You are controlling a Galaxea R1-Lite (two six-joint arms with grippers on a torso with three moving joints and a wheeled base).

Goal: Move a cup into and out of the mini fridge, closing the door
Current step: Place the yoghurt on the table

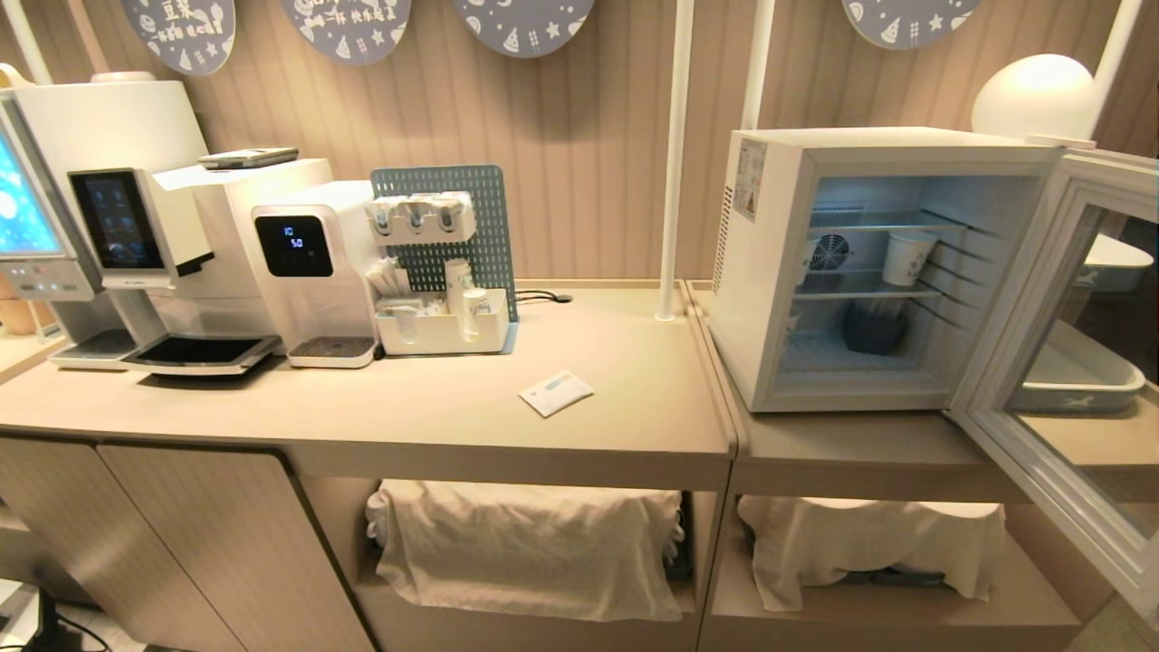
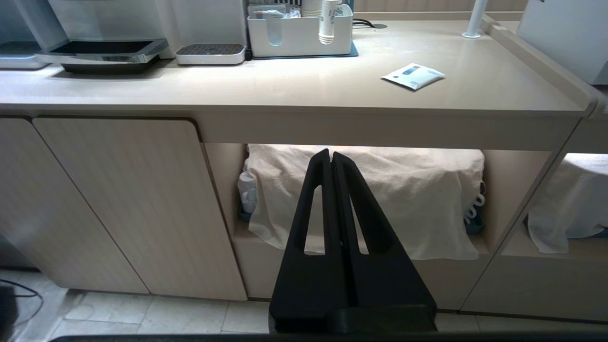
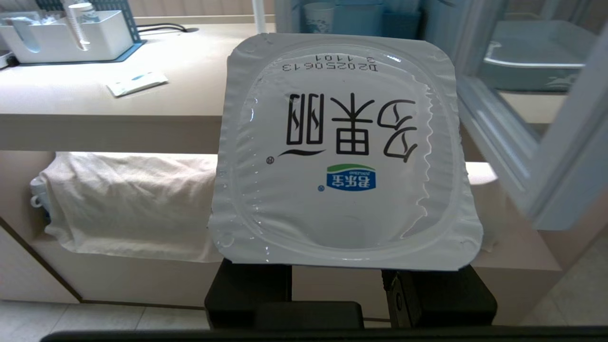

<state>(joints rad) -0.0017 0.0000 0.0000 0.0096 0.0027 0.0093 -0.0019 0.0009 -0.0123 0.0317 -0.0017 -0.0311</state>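
Note:
The cup (image 3: 344,152) fills the right wrist view, its square white printed lid facing the camera. My right gripper (image 3: 338,281) is shut on it, with the fingertips hidden behind the lid, and hangs low in front of the counter. The white mini fridge (image 1: 770,272) stands on the right counter with its door (image 1: 1000,308) swung wide open to the right. In the right wrist view the door frame (image 3: 560,166) is close beside the cup. My left gripper (image 2: 331,156) is shut and empty, parked below counter height. Neither arm shows in the head view.
Inside the fridge a tall paper cup (image 1: 907,258) stands on the middle shelf above a dark container (image 1: 875,330). Coffee machines (image 1: 136,226), a white organizer (image 1: 444,326) and a flat packet (image 1: 556,392) sit on the counter. Cloth-covered bins (image 1: 525,543) fill the shelves below.

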